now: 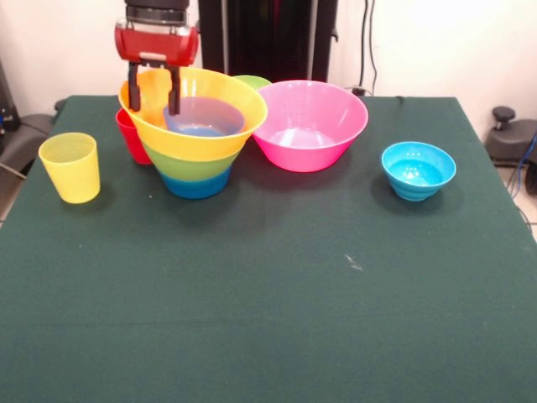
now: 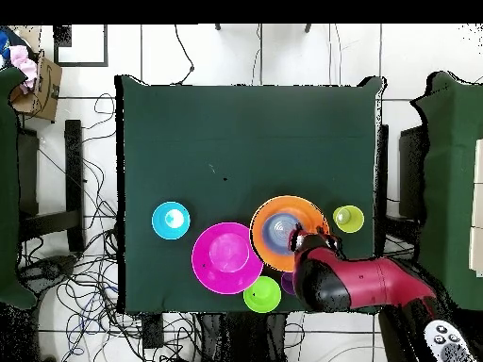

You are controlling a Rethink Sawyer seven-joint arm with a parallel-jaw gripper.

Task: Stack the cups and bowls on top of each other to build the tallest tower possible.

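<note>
Three bowls crowd our gripper [image 1: 153, 99]: its fingers, fully apart and holding nothing, straddle the rim of the orange bowl [image 1: 210, 138] topping the tower [image 1: 196, 172], the pink bowl [image 1: 309, 126] on the tower's far side. Green table [image 1: 277, 294] lies free in front.
</note>
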